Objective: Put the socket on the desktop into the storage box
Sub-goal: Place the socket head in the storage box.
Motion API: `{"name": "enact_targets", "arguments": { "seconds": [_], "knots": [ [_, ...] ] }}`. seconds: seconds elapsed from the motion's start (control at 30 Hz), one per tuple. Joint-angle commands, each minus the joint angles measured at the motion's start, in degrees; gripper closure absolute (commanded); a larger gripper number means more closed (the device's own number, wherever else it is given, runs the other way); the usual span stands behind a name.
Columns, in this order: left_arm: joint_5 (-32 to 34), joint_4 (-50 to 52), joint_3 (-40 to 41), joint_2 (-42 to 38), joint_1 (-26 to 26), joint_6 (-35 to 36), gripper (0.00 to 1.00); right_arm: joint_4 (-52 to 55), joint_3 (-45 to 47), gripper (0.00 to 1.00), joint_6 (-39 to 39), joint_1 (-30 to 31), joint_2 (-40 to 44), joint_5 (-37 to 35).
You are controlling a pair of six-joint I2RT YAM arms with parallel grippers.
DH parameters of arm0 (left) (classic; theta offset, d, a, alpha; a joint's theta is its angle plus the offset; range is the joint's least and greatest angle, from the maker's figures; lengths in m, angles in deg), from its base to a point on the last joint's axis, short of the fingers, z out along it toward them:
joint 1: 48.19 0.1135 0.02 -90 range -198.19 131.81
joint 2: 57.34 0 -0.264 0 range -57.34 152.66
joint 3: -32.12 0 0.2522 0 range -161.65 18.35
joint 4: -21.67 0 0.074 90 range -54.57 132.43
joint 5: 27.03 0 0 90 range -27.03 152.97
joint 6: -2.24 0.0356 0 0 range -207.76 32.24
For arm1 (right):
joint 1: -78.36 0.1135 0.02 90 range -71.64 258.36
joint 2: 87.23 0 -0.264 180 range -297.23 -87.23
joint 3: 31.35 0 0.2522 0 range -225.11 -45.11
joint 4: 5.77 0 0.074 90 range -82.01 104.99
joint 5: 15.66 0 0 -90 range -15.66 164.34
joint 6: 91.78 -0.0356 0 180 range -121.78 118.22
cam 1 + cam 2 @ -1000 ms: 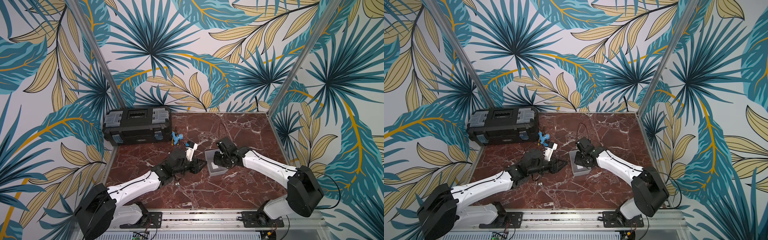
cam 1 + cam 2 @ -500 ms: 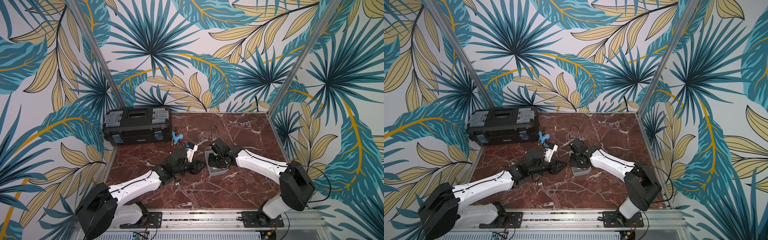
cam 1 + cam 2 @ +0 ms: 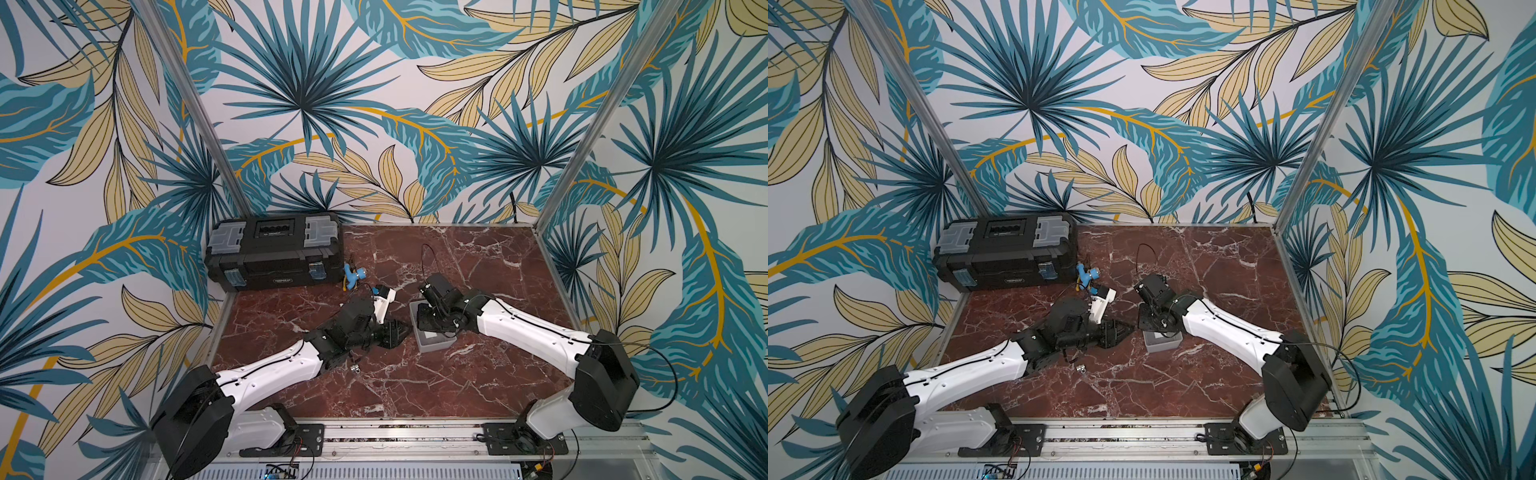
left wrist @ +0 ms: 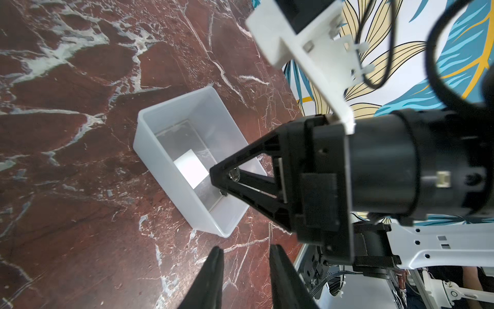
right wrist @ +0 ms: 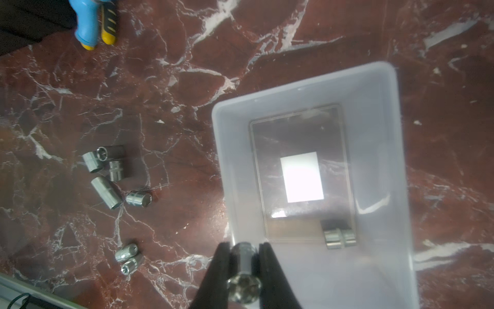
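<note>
In the right wrist view my right gripper (image 5: 244, 247) is shut on a shiny steel socket (image 5: 244, 278), just over the left wall of the translucent storage box (image 5: 374, 160). One socket (image 5: 340, 238) lies on the box floor beside the white label. Several more sockets (image 5: 107, 171) lie loose on the red-brown desktop (image 3: 415, 386). In both top views the right gripper (image 3: 428, 320) hangs over the box (image 3: 434, 351). My left gripper (image 4: 246, 251) is open and holds nothing, low over the desktop just left of the box (image 4: 160, 157).
A black toolbox (image 3: 274, 253) stands at the back left. A blue tool (image 3: 353, 276) with yellow parts lies in front of it. One stray socket (image 3: 355, 368) sits under the left forearm. Aluminium rails (image 3: 395, 432) edge the front.
My right gripper has swung left with the socket and now hangs over the box's left part. The left arm has hardly moved.
</note>
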Motion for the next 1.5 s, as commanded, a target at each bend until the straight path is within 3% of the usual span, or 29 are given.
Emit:
{"name": "enact_targets", "arguments": {
  "seconds": [0.0,0.2,0.23,0.5,0.73,1.47],
  "knots": [
    [-0.47,-2.24,-2.11,-1.63,-0.15,0.78,0.67,1.48,-1.65,1.00,1.15,-0.11,2.58,0.42],
    [-0.53,-3.44,-2.11,-2.03,-0.11,1.65,0.67,1.15,-2.77,1.00,1.09,-1.03,5.90,3.84],
    [3.40,-3.58,-2.04,-2.22,-0.16,2.62,0.66,1.06,-2.83,1.00,1.03,-1.34,6.66,4.21],
    [1.27,-5.33,-1.58,-3.20,-0.10,3.71,0.70,-1.54,-1.79,1.00,0.91,-3.43,10.46,11.45],
    [0.35,-6.92,-1.16,-4.18,-0.14,3.86,0.74,-3.04,0.01,1.00,0.70,-4.18,13.19,13.40],
    [1.23,-6.00,-1.24,-2.24,-0.26,3.42,0.80,-1.11,1.54,0.99,0.63,-5.42,12.59,9.11]
  ]
}}
